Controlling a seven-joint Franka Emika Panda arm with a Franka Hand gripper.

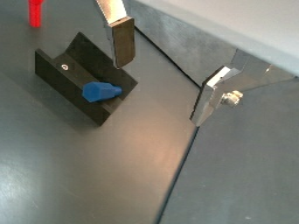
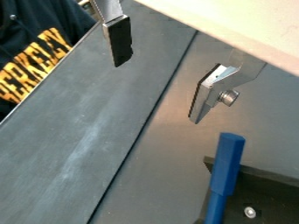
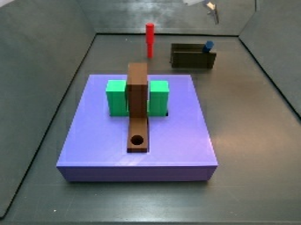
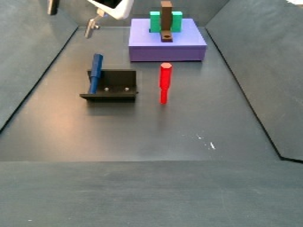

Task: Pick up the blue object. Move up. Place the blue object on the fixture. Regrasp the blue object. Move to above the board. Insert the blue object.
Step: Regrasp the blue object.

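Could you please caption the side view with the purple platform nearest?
Blue object rests on fixture; open gripper above.

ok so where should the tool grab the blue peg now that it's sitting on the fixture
Probably the upper free end of the blue peg, coming down from above. It leans in the fixture with its lower end seated against the base and back wall, so only the top part stands clear. The tool hangs open and empty up beside it, so it would need to line up its fingers across the shaft.

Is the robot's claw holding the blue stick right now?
No. The gripper is open and empty, raised beside the fixture; the blue object leans on it.
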